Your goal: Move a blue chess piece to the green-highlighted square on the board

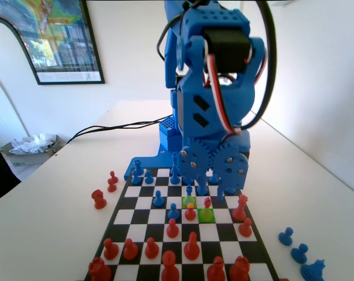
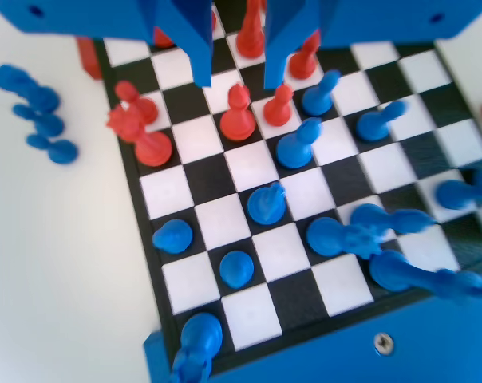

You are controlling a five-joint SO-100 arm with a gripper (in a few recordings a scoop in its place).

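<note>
Blue arm (image 1: pixel 215 88) towering at the far end of the fixed view, bent down over the board (image 1: pixel 143 206), chequered black and white. Gripper (image 2: pixel 237 73) low above the middle of the board in the wrist view, jaws parted, nothing between them, the tips over the squares with two red pawns (image 2: pixel 239 113). Bright green-highlighted square (image 1: pixel 207 216) near the board's middle in the fixed view, just right of and nearer than a paler yellow-green square (image 1: pixel 189 201); a red pawn at or on its far edge, exact footing hard to tell. Blue chess piece (image 1: pixel 173 211) standing upright on the board, just left of those coloured squares in the fixed view, not on the green one, free of the jaws. More blue pawns (image 2: pixel 266 203) and taller blue pieces (image 2: pixel 361 235) toward the arm's end of the board. Captured pieces off the board on the table (image 1: pixel 60 193): red ones (image 1: pixel 98 199) left, blue ones (image 1: pixel 299 253) right, fixed view.
</note>
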